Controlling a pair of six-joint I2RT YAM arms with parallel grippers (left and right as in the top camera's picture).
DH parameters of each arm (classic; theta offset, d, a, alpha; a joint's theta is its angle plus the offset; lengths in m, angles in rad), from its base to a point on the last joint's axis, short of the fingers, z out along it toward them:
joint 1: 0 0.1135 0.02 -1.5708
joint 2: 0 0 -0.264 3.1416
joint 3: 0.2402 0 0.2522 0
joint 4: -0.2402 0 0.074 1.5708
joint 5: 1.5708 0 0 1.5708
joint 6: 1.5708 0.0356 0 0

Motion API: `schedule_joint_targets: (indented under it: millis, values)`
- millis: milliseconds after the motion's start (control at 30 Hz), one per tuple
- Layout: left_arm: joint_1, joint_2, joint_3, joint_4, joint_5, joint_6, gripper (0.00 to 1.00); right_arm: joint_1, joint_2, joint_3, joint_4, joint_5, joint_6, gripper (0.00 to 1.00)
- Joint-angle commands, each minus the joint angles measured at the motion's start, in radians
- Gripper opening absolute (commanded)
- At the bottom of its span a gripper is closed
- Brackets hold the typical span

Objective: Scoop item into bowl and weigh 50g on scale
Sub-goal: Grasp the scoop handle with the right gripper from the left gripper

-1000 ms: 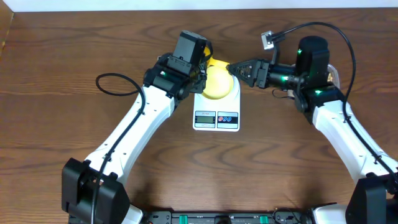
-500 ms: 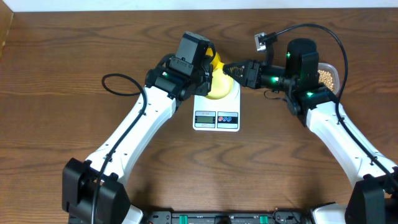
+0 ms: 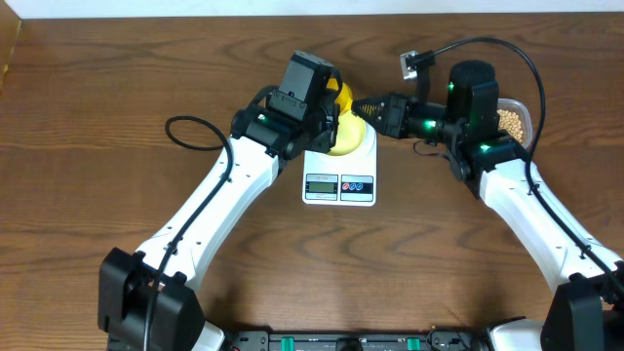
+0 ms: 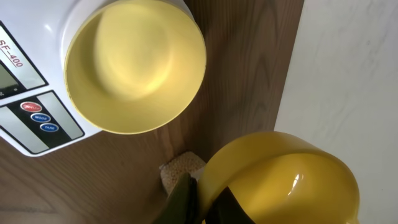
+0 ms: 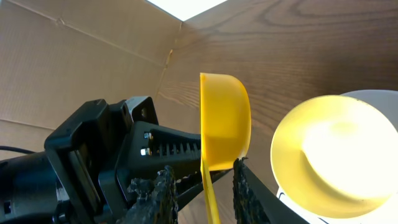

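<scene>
Beans (image 3: pixel 511 121) sit in the clear tub (image 3: pixel 527 109) at the far R of the table (image 3: pixel 97 97), behind the R arm; none in the bowl (image 4: pixel 134 65), which stands empty on the scale (image 3: pixel 339 185). L gripper (image 4: pixel 193 200) is pinched tight on the cup rim of the yellow scoop (image 5: pixel 224 121), holding it just beyond the bowl w/ the cup turned on edge. No beans seen in it. R gripper (image 5: pixel 204 190) has its fingers spread either side of the scoop's thin handle, gap showing on both sides, so not gripping it yet. Looks like a hand-over to the R arm, w/ no scooping done. Scoop prob. light, stiff, glossy plastic, so slippery. Best taken mid-handle, flat faces against the pads, else it may twist once loaded. Beans are small, hard and round. Expect them to roll, bounce and spill if the cup tips, so keep it level and pour slowly. Bowl is light and could slide on the scale if bumped.
</scene>
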Motion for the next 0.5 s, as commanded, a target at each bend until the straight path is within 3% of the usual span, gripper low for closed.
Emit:
schedule_joint_targets:
  millis: [0,100,367,467]
  values:
    - [-0.005,0.005,0.005,0.001,0.006,-0.005,0.07,0.009,0.004,0.023,-0.002,0.015,0.006,0.28]
    - [-0.005,0.005,0.005,0.0,0.006,-0.005,0.07,0.01,0.004,0.023,-0.006,0.016,0.005,0.25]
    - [-0.005,0.005,0.005,0.0,0.006,-0.005,0.08,0.01,0.004,0.023,-0.008,0.018,0.005,0.01]
    - [-0.005,0.005,0.005,-0.001,0.006,-0.005,0.08,0.01,0.004,0.023,-0.008,0.019,0.006,0.01]
